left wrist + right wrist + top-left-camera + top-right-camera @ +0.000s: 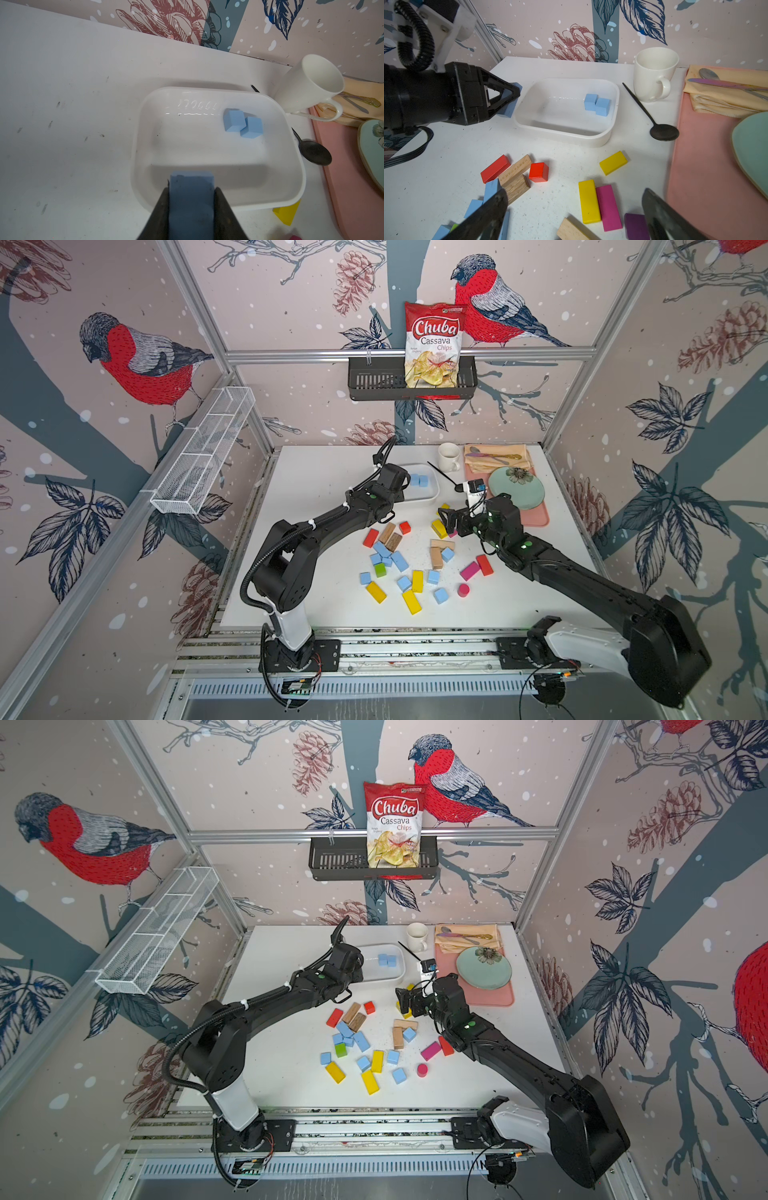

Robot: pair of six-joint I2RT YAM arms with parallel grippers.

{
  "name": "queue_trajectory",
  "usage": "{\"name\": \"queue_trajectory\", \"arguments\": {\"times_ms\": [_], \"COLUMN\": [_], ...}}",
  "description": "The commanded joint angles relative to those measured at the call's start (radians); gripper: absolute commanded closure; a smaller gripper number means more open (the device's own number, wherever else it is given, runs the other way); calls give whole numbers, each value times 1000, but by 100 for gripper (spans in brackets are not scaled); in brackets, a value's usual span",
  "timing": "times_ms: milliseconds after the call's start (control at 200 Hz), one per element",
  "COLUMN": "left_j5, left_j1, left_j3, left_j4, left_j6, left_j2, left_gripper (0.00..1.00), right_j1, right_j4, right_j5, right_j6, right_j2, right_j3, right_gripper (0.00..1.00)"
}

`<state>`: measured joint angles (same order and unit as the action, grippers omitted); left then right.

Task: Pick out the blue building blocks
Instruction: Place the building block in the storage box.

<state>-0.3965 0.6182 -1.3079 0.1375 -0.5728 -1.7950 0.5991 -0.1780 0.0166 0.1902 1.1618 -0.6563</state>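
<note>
Two sky-blue cubes (597,104) already sit touching each other in the shallow white plastic tub (602,137), pushed toward its mug end. A third piece is on its way: the left gripper (515,93) is clamped on a sky-blue bar (191,197), held at the tub's opposite end, right by the rim. I can't tell whether it has cleared the wall yet.

Most of the job remains, I'd say. Roughly nine loose blue building blocks (388,556) lie on the table out in front of the tub, mixed in with red, yellow, pink, green and plain wooden pieces.

The right gripper (574,197) hangs empty with its jaws spread wide, over the coloured blocks in front of the tub.

Room looks generous. The tub's floor is bare everywhere but the cubes' corner. A black spoon (664,132) and a white ceramic mug (654,76) stand just past the tub's far end.
</note>
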Motion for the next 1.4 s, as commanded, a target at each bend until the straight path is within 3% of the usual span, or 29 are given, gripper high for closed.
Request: {"name": "queue_trajectory", "arguments": {"times_ms": [0, 745, 1166, 1396], "left_j5": [1, 50, 109, 122], "left_j1": [-13, -41, -58, -60], "left_j3": [-52, -449, -543, -584], "left_j4": [-38, 35, 58, 75], "left_j6": [22, 55, 35, 38], "left_j2": [-39, -428, -547, -587], "left_gripper": [100, 100, 100, 94], "right_j1": [-2, -5, -5, -4], "right_j4": [-28, -7, 1, -3], "right_j5": [21, -2, -11, -12], "right_j6": [17, 31, 52, 67], "right_j2": [-10, -33, -42, -37], "right_j3": [5, 19, 20, 21], "right_gripper": [0, 0, 0, 0]}}
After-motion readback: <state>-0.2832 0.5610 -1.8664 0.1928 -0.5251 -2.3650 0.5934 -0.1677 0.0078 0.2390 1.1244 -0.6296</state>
